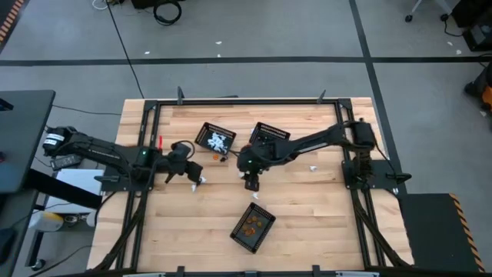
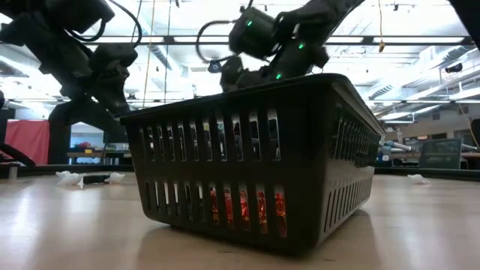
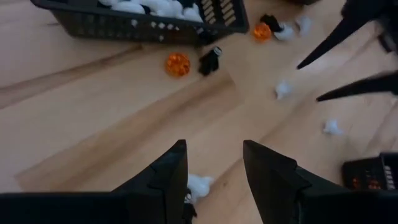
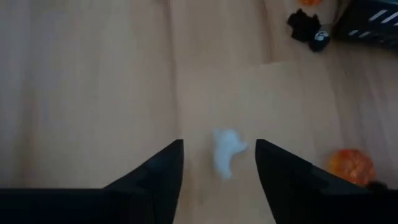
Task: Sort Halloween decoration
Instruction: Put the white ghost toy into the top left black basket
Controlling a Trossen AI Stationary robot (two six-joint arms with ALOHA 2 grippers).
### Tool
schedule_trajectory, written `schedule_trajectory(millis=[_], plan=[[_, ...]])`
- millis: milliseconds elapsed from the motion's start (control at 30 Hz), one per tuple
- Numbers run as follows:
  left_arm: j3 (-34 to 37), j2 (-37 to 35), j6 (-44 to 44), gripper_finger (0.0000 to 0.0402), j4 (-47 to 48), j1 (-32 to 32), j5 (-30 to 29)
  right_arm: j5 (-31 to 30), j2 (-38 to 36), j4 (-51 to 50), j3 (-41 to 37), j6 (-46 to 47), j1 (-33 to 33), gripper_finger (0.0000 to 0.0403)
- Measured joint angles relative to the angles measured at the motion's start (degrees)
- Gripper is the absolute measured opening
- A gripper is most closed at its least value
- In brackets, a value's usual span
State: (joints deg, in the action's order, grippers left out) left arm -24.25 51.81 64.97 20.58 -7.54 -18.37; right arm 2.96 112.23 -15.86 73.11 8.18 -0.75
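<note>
Your right gripper (image 4: 219,163) stands open over a white ghost trinket (image 4: 226,151): light, probably slippery; pinch its middle.

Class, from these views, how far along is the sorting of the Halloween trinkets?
Partly done: white trinkets fill one basket, orange ones another. The open right gripper frames a white trinket on the table. Orange, black and white pieces remain loose.

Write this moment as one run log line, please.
left gripper: open, above white trinket | right gripper: open, white trinket between fingers on table
</note>
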Motion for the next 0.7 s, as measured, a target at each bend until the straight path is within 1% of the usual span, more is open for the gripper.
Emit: schedule_trajectory(millis=[133,233,300,400,533,700], plan=[[0.0,0.0,0.0,0.0164,0.1,1.0,0.3,-3.2,3.9,-0.1,2.9,-2.1,-0.3,0.0221],[0.0,0.0,0.0,0.0164,0.2,1.0,0.7,-2.8,5.8,-0.1,4.3,-2.8,-0.3,0.0221],[0.0,0.0,-0.1,0.0164,0.3,1.0,1.5,-2.5,7.1,-1.9,4.4,-3.4,-0.3,0.0216],[0.0,0.0,-0.1,0.0164,0.8,1.0,1.7,-2.7,7.4,-3.5,4.5,-4.2,0.1,0.0205],[0.0,0.0,-0.1,0.0164,1.2,0.9,1.7,-5.3,7.4,-3.5,4.1,-6.2,1.0,0.0182],[0.0,0.0,-0.2,0.0164,1.4,0.9,1.7,-5.6,7.4,-3.4,4.1,-6.5,1.1,0.0134]])
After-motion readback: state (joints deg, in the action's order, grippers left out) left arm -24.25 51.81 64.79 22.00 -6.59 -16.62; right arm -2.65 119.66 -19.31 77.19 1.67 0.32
